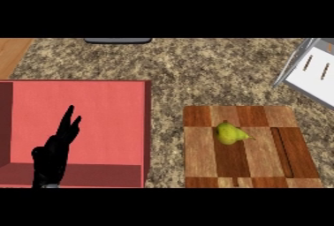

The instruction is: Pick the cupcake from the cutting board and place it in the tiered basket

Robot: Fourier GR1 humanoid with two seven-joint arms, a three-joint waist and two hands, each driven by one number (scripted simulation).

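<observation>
- A red open-topped box fills the left of the head view; its floor is bare except where the left hand shows over it, and its darker inner walls show along the left and lower sides.
- At the upper right stands a white and grey wire-framed unit (probably the tiered basket, though only a corner is in view); its white panel has two small slots, and whether anything lies in it cannot be told.
- The left hand comes up from the lower edge over the red box's lower left part, fingers straight and pointing up the view, slightly fanned at the tips; it holds nothing and rests open.
- The right hand shows nowhere.
- The wooden cutting board, striped in light and dark planks with a dark groove down its right side, lies on the speckled counter just to the right of the red box.
- On the board's upper middle sits a yellow-green, pear-shaped item (no cupcake is to be seen); it lies on its side, long axis roughly left to right, the narrow end pointing right and the rounder bulk at the left.
- A dark flat object lies at the counter's far edge, and a strip of pale wood shows at the upper left.
</observation>
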